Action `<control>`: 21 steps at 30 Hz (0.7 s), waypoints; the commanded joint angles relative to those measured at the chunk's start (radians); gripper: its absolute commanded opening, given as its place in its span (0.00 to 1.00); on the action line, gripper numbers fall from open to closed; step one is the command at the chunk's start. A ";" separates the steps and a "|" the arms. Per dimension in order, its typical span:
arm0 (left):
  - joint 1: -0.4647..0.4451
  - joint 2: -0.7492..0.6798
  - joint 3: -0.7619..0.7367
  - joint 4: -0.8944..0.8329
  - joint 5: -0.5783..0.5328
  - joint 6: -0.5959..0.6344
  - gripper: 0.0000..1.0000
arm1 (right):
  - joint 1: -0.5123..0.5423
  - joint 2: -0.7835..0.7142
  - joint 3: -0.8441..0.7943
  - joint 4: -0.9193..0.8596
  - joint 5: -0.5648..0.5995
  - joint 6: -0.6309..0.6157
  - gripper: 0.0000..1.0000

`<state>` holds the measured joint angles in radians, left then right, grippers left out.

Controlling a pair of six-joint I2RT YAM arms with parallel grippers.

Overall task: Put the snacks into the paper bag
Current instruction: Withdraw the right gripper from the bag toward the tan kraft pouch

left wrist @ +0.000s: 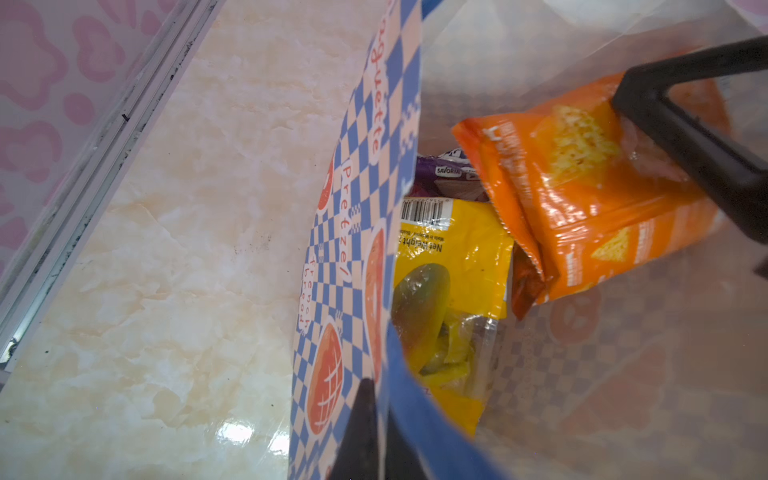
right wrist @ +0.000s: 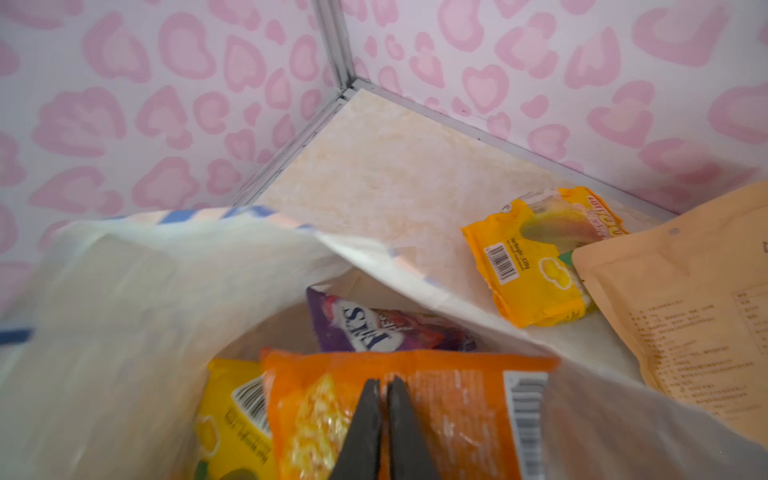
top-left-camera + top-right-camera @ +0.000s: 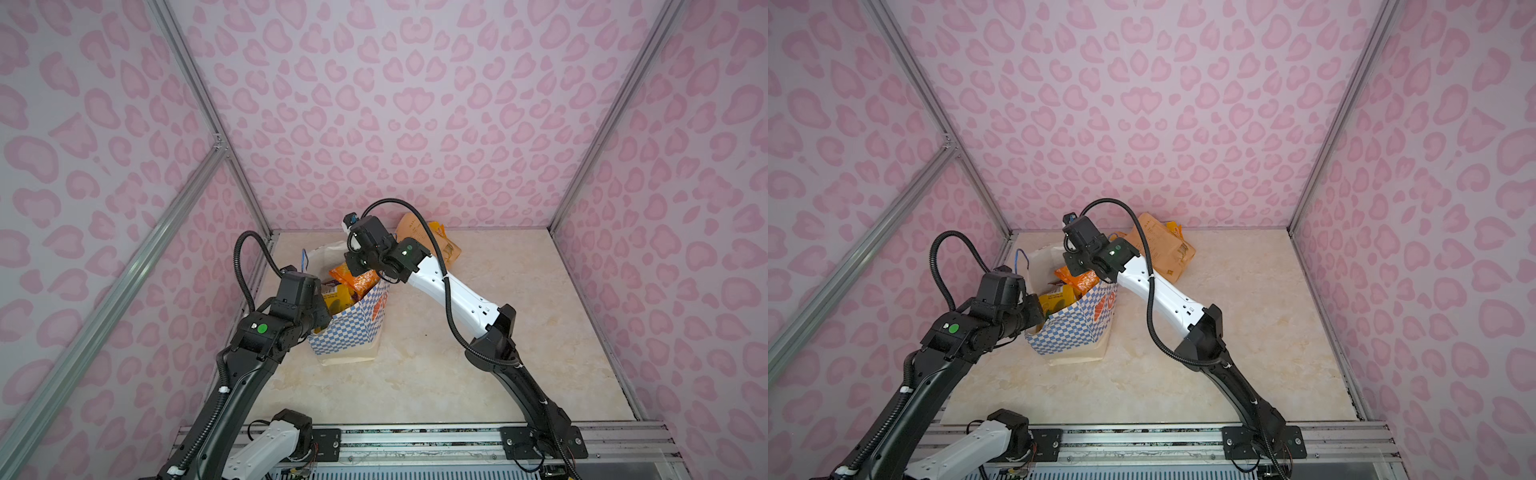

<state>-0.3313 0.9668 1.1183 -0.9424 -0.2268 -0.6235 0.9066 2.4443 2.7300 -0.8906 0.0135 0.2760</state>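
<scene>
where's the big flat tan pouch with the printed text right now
In both top views the tan pouch sits by the back wall, right of the checkered paper bag, touching a small yellow packet.

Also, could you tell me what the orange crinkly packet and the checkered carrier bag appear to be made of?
The orange crinkly packet looks like glossy plastic film: bright glints, sharp creases. The blue-and-white checkered carrier bag looks like matte paper, its print showing through inside.

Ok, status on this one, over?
Left gripper shut on paper bag rim. Right gripper closed at orange packet inside bag, hold unclear. Yellow packet, tan pouch outside, by back wall. No obstruction.
</scene>
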 commanded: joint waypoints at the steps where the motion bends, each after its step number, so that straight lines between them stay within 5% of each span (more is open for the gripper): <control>1: 0.002 -0.001 0.015 0.014 -0.020 0.013 0.05 | 0.014 -0.013 0.014 -0.053 -0.049 -0.005 0.22; 8: 0.002 0.045 0.016 0.036 -0.025 0.019 0.05 | 0.062 -0.321 -0.275 0.099 0.024 -0.077 0.64; 15: 0.025 0.095 0.056 0.035 -0.044 0.046 0.05 | 0.081 -0.606 -0.552 0.178 0.210 -0.124 0.88; 17: 0.041 0.098 0.063 0.034 -0.043 0.055 0.05 | 0.040 -0.691 -0.687 0.233 0.239 -0.112 0.95; 21: 0.075 0.101 0.068 0.041 0.003 0.069 0.05 | -0.148 -0.816 -0.952 0.320 0.088 -0.002 0.97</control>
<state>-0.2695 1.0649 1.1744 -0.9340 -0.2367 -0.5739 0.8288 1.6646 1.8786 -0.6445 0.1558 0.2073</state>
